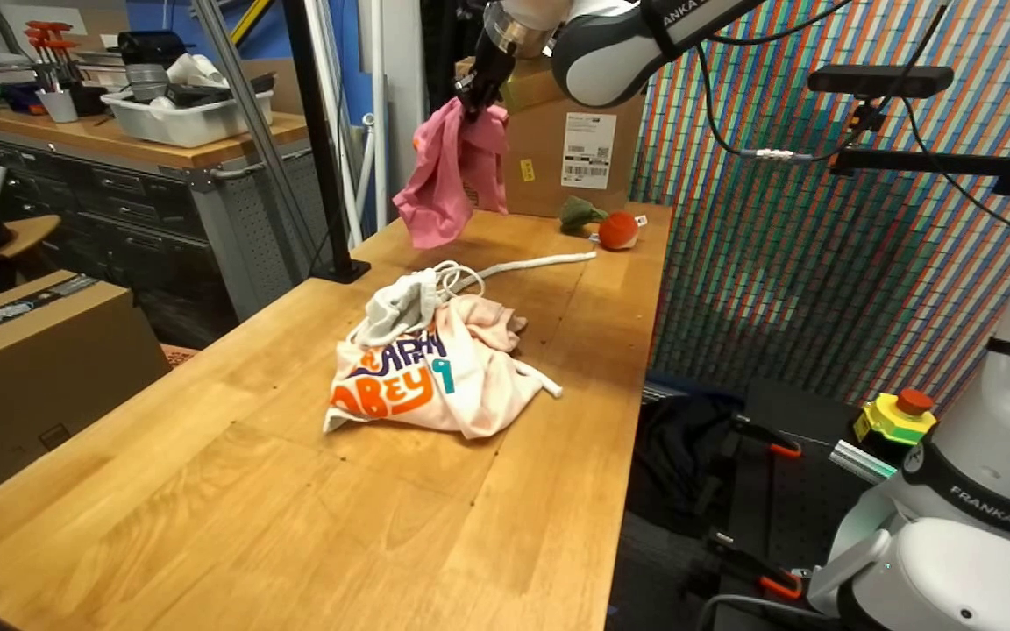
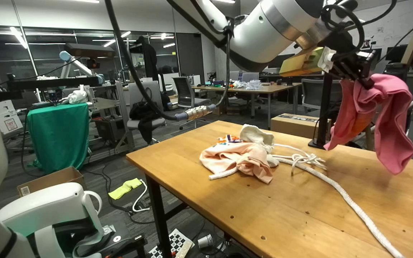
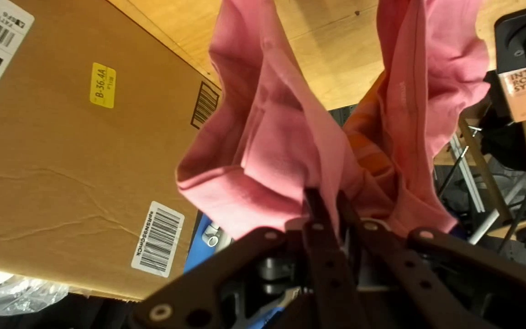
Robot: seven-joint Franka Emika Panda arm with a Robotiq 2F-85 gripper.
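Pink cloth point(image 1: 452, 188) held aloft by gripper point(image 3: 328, 195)

A fold is pinched at lower centre of the wrist view, where a barcode label point(image 3: 158, 239) is exposed at lower left. In an exterior view, the cloth is framed at upper centre, and a red plush toy point(image 1: 617, 230) is caught to its right. A yellow-green rag point(image 2: 125, 189), lower left, is shown only in an exterior view where the cloth is hung at right.
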